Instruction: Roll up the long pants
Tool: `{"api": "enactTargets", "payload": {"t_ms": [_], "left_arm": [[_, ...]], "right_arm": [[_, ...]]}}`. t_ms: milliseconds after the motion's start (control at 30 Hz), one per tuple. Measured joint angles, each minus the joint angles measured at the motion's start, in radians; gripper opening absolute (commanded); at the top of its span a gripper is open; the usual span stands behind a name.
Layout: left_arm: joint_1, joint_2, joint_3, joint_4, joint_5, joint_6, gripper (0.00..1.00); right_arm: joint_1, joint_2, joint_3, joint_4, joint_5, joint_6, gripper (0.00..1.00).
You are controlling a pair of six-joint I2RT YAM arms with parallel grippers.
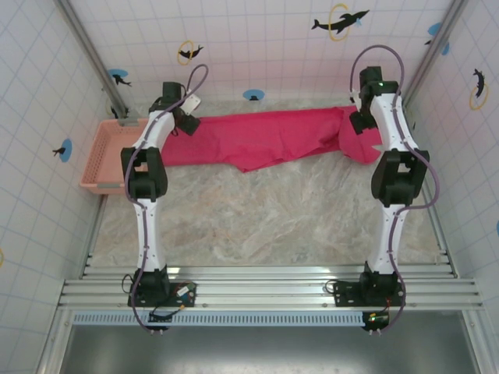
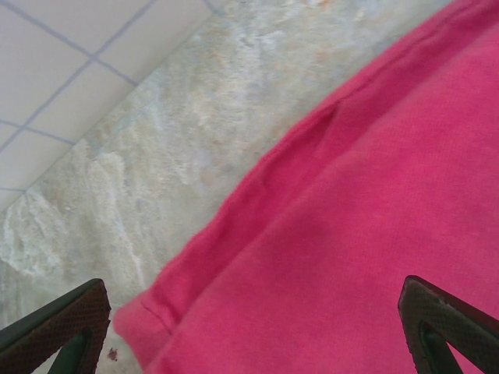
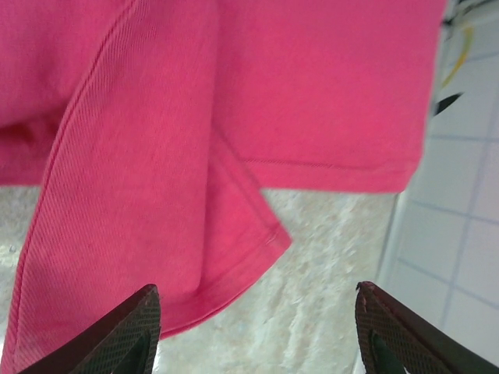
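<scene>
One garment in play: the long pants point(image 1: 265, 136), bright magenta, not rolled at all, lie spread left to right along the far side of the bench point(image 1: 265, 226). The middle sags toward me in a loose point, and the right end is bunched into a darker fold. On my left wrist camera the cloth fills the lower right, with a stitched edge running diagonally and a hemmed corner point(image 2: 136, 323) just beside my left fingertip point(image 2: 62, 323). The other left fingertip point(image 2: 444, 319) sits far across, over plain pink fabric. So my left jaws are spread wide, hovering above that end and gripping nothing. Over to the right wrist camera: a folded flap point(image 3: 156, 195) of the pants drapes down across the view, its hemmed corner pointing right, and a straight hem runs behind it. My right fingertips point(image 3: 125, 327) stand well apart, one over the flap's edge and the other over bare stone, so my right jaws are released too, with no cloth pinched. From above, my left arm point(image 1: 144, 171) reaches to the left end of the pants and my right arm point(image 1: 398, 171) to the right end. Near the left end, against the wall, sits a pale pink lattice basket point(image 1: 105, 156). White tiled walls point(image 1: 265, 47) with dolphin stickers point(image 1: 340, 22) close in the bench.
</scene>
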Motion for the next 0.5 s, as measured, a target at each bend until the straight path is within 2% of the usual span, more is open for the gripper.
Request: {"api": "enactTargets", "payload": {"t_ms": [200, 500], "left_arm": [[-0.035, -0.005, -0.036, -0.008, 0.000, -0.005, 0.97], [-0.035, -0.005, -0.041, -0.008, -0.004, -0.007, 0.97]], "right_arm": [[0.037, 0.000, -0.122, 0.004, -0.097, -0.008, 0.67], [0.138, -0.036, -0.323, 0.045, -0.187, -0.027, 0.66]]}}
